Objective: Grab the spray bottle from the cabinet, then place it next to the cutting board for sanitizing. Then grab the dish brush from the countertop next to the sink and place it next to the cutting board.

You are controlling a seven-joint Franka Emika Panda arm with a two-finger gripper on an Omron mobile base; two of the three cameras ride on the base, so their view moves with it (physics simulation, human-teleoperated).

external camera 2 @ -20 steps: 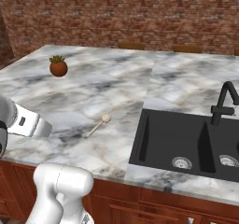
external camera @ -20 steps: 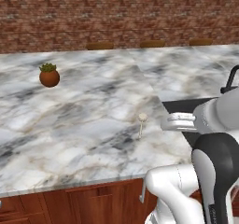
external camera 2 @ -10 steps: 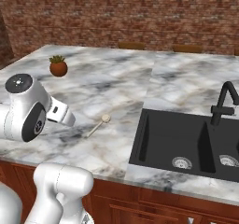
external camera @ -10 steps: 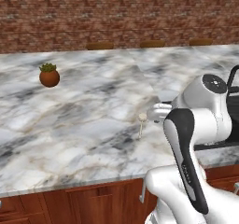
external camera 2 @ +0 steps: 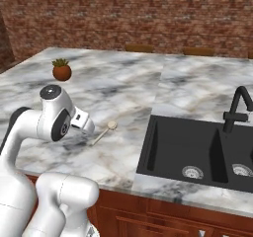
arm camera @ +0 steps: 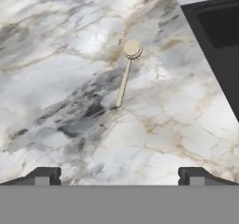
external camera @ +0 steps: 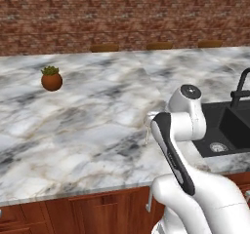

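Dish brush [arm camera: 125,73]: flat on marble bench [arm camera: 70,78], round head at 12 o'clock of its handle, bare. Black sink [arm camera: 219,36]: 2 o'clock of brush, near. Hand [arm camera: 120,175]: over the bench, jaws spread wide, holding nothing, brush ahead at 12 o'clock. Potted plant [external camera 2: 62,69]: well apart, far bench.

Glossy white rounded arm [external camera: 190,194]; dark joints (black-capped elbow)
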